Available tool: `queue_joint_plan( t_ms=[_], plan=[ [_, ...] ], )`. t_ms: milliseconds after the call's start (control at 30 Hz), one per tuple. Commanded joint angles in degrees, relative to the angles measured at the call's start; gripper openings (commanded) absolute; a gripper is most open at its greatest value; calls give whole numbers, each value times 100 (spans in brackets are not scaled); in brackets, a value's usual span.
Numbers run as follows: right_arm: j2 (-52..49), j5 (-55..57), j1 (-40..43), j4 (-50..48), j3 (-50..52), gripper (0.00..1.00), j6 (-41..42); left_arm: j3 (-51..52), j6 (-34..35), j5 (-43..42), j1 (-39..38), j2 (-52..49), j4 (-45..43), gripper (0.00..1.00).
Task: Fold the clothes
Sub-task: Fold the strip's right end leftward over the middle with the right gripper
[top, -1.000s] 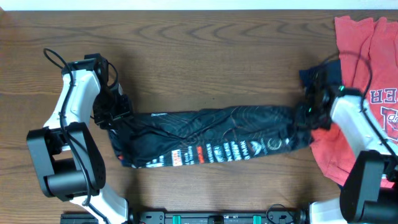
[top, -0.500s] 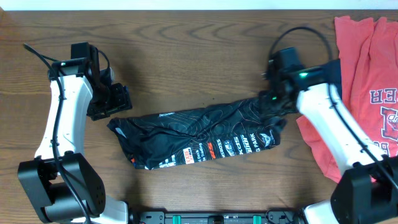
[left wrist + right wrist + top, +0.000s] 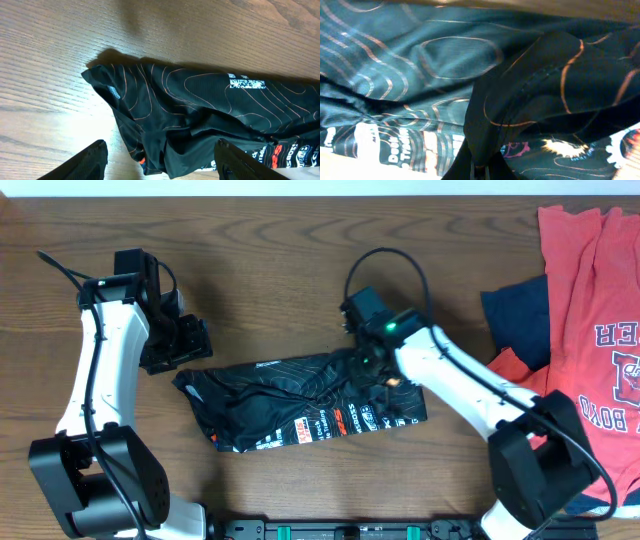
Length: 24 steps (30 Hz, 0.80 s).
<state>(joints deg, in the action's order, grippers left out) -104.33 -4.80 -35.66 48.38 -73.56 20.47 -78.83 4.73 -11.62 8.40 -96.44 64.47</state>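
The black jersey (image 3: pixel 300 400) with orange-red contour lines and white and orange logos lies as a long folded band on the table. Its right end is doubled over toward the left. My right gripper (image 3: pixel 372 370) is shut on that folded end of the jersey (image 3: pixel 530 105) and holds it over the band's right half. My left gripper (image 3: pixel 180 345) is open and empty, just above and left of the band's left end. In the left wrist view the jersey's left end (image 3: pixel 165 105) lies ahead of the open fingers (image 3: pixel 160 165).
A red T-shirt with white lettering (image 3: pixel 590 310) lies at the right edge of the wooden table (image 3: pixel 300 270). A plain navy garment (image 3: pixel 515 315) lies beside it, partly under it.
My right gripper has carried the jersey's right end leftward over the band, so the band is shorter. My left gripper, which was already open a second ago, has risen a little since.
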Motion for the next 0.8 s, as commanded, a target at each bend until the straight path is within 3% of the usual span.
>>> queue_joint_plan(
  t_ms=[0,67,133,200,233,400,600,767],
  plan=[
    [-87,-61,-197,-48,-94,1,138,35,55,9,2,-17,35,70],
    [-87,-63,-273,-63,-94,6,131,35,52,9,2,-17,35,70],
    [-87,-216,-337,-118,-96,23,-48,35,52,9,4,-17,33,70],
    [-87,-542,-369,-214,-96,46,-323,35,52,9,4,-17,31,70],
    [-87,-734,-378,-269,-96,50,-470,35,52,11,4,-20,33,70],
    [-87,-509,-280,-378,-103,51,-579,35,52,11,4,-20,37,71],
    [-85,828,175,-26,-105,52,247,114,50,11,2,-20,42,72],
    [-55,748,573,-35,-175,50,35,175,50,13,4,-22,76,75]
  ],
)
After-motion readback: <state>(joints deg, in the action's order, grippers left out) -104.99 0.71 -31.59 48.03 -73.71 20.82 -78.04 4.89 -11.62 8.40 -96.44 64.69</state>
